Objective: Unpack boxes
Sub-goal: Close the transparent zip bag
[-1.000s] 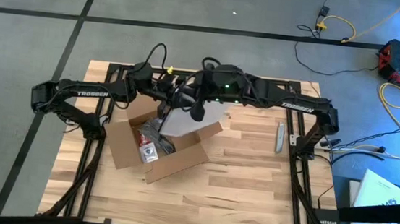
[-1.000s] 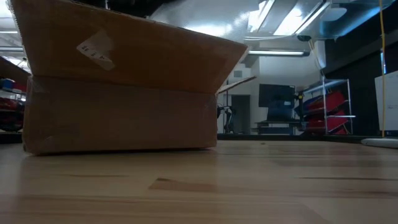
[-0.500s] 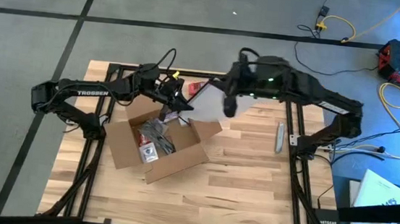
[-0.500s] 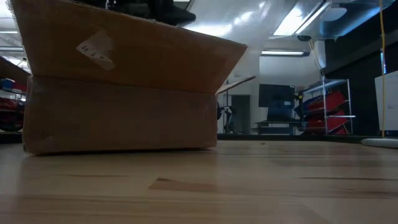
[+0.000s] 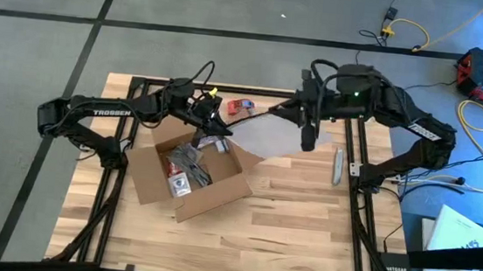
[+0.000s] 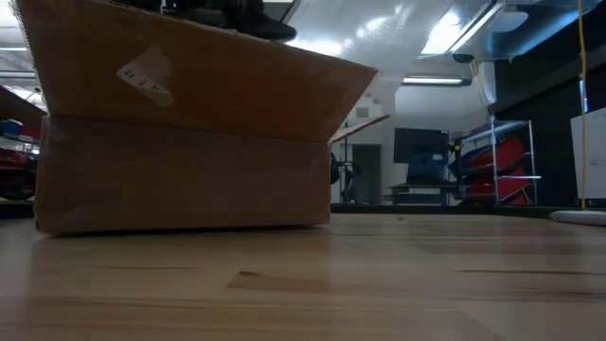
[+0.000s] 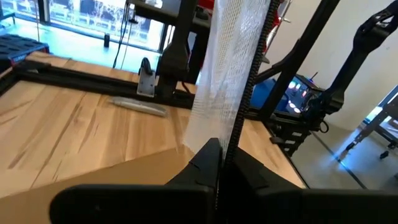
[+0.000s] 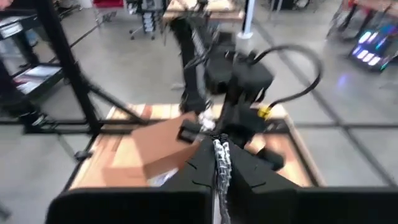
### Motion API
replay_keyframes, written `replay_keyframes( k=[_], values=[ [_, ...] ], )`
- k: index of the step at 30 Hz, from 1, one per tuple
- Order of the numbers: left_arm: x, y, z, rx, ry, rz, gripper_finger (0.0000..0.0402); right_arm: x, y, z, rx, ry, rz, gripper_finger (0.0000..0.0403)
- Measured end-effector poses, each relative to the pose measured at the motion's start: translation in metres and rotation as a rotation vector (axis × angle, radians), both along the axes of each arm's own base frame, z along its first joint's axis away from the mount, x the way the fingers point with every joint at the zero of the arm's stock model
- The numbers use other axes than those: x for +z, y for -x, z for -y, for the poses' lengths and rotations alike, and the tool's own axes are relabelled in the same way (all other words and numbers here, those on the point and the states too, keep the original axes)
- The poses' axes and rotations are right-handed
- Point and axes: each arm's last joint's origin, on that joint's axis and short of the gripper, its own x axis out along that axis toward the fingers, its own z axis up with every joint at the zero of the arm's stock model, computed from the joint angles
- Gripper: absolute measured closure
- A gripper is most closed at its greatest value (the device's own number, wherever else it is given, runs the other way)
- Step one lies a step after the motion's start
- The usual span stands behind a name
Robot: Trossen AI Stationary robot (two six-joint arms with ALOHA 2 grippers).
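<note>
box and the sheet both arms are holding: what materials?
Box: looks like brown corrugated cardboard, matte, with folded flaps. Sheet between left end effector and right end effector: probably thin woven-looking mesh, whitish and translucent; likely a bag.

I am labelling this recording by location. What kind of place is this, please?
Probably a robotics lab or workshop. Two arms stand on a frame-mounted wooden table over a concrete floor with loose cables; the low view shows ceiling strip lights and a red rack behind.
</note>
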Motion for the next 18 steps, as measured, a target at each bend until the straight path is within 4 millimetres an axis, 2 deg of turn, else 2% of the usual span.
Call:
replay_keyframes(
  k=[8,13,18],
  values=[
    [0.000,0.000,0.000,0.001,0.003,0.000,0.0402,-0.019,-0.004,0.000,0.006,-0.068,-0.175,0.0403],
    [0.000,0.000,0.000,0.002,0.003,0.002,0.0402,-0.021,-0.001,-0.004,0.110,-0.121,-0.211,0.0403],
    [0.000,0.000,0.000,0.002,0.004,0.003,0.0402,-0.031,0.006,-0.007,0.163,-0.200,-0.341,0.0403]
  ],
)
